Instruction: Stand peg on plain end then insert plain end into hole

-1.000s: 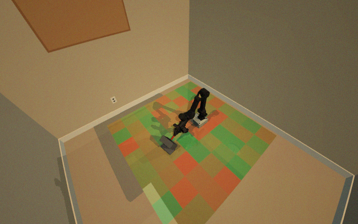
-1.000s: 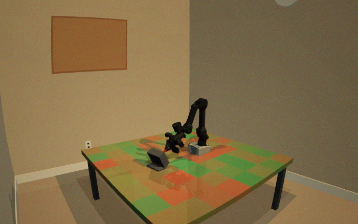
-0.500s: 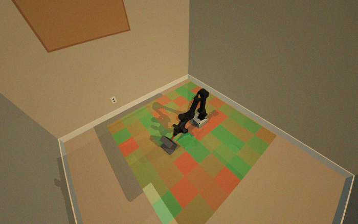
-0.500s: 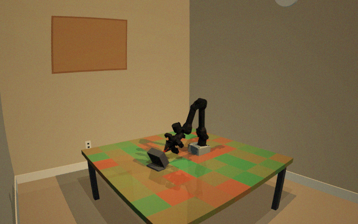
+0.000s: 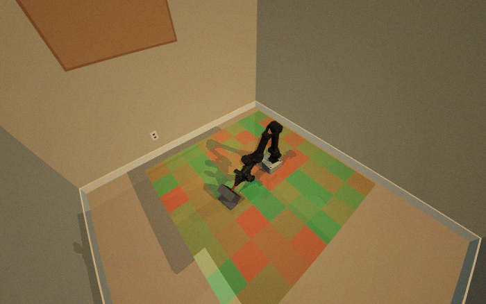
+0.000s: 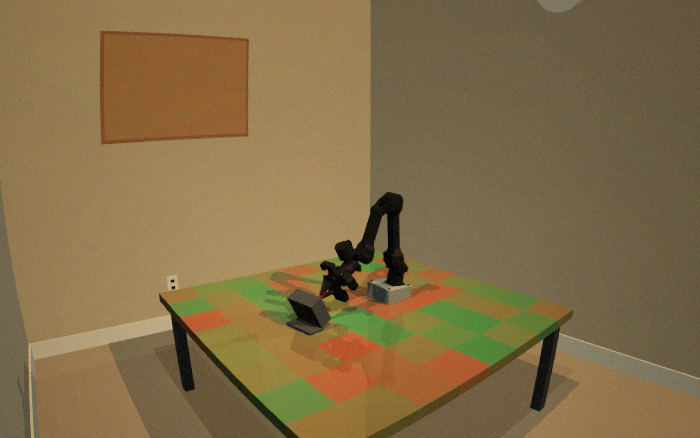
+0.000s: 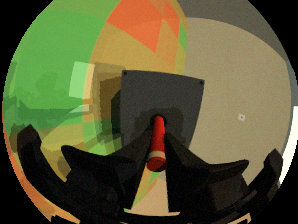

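Observation:
The red peg [image 5: 233,187] [image 6: 323,294] [image 7: 158,142] is held tilted, with its white band near the end nearest the wrist camera. Its plain end points at the dark sloped panel [image 5: 228,192] [image 6: 313,310] [image 7: 140,95]. In the wrist view this end meets the hole [image 7: 153,119] and appears to be inside its mouth; how deep is hidden. My gripper [image 7: 157,135] is shut on the peg, with a finger on each side, and is close to the panel's face. In the top and exterior views the arm hides most of the peg.
The panel's flat base [image 6: 305,326] rests on the patchwork table [image 5: 250,222] [image 6: 392,361], on the far side of the panel from the arm. The arm's pale base block [image 5: 271,164] [image 6: 390,292] stands behind the gripper.

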